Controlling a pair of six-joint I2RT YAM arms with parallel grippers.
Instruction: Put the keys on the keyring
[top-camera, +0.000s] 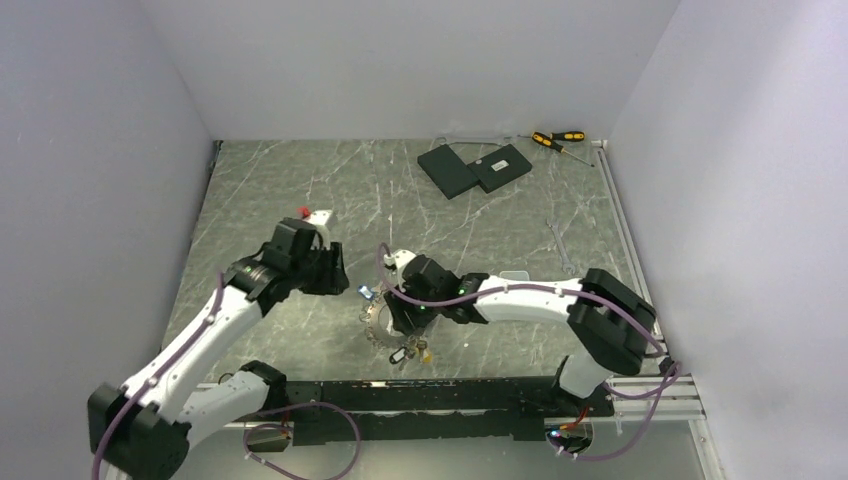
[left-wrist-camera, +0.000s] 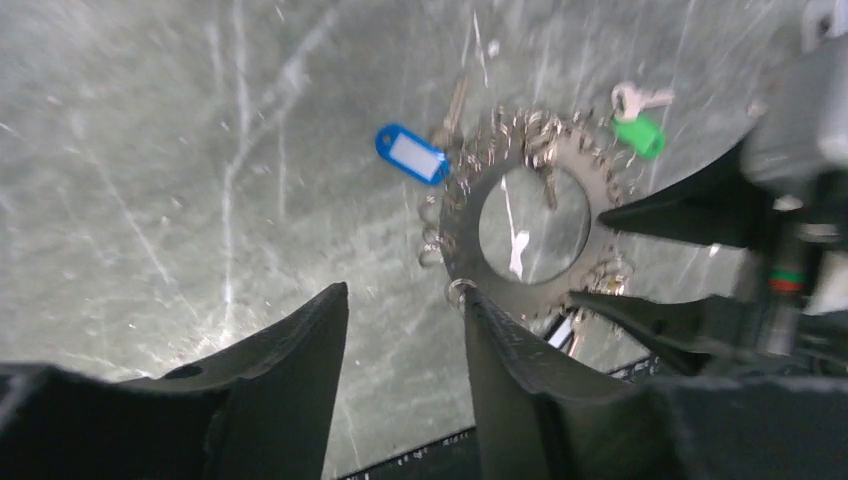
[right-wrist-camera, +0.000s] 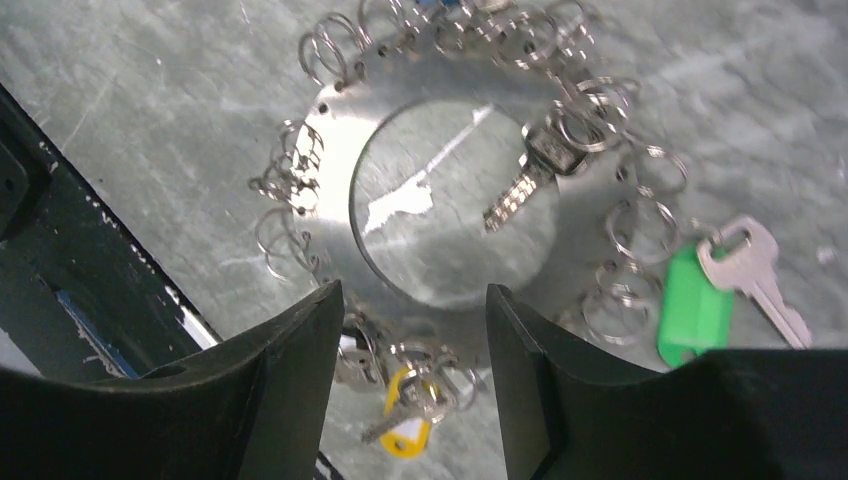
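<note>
Keyring (right-wrist-camera: 440, 75) flat beneath right hand (right-wrist-camera: 412, 290), spread wide over near rim.

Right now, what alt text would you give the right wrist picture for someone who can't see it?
A flat metal keyring, its rim hung with many small wire loops, lies on a grey marbled table beneath the open right hand. One silver key crosses its hole; a green-tagged key lies to its right, a yellow-tagged one at the bottom.
</note>
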